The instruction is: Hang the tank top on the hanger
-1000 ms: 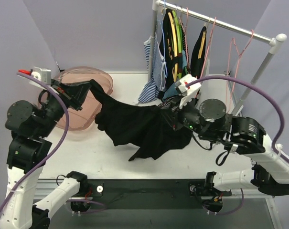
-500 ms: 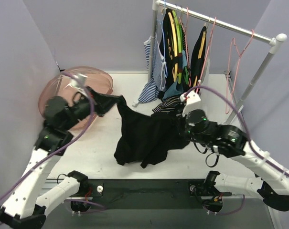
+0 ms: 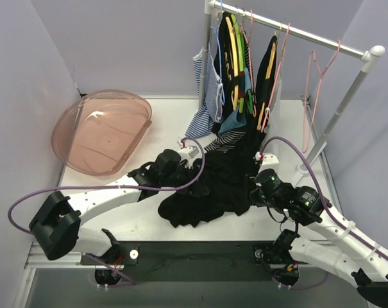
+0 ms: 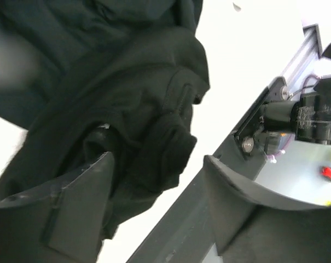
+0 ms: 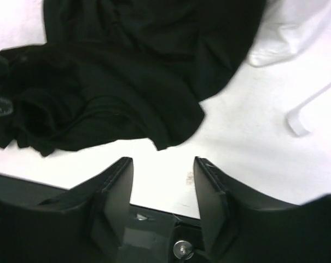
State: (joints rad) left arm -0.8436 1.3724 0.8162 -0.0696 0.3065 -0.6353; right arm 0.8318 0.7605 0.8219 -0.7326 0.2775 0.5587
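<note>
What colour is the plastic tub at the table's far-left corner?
The tub is translucent pink, clearest in the top external view.

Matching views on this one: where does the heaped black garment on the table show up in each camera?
Top external: the black garment sits at the centre, slightly low.
Left wrist: it fills the upper left, bunched in folds.
Right wrist: it fills the upper left.
Shared landmark: the dark front rail, running diagonally at lower middle in left wrist and along the bottom in right wrist.
</note>
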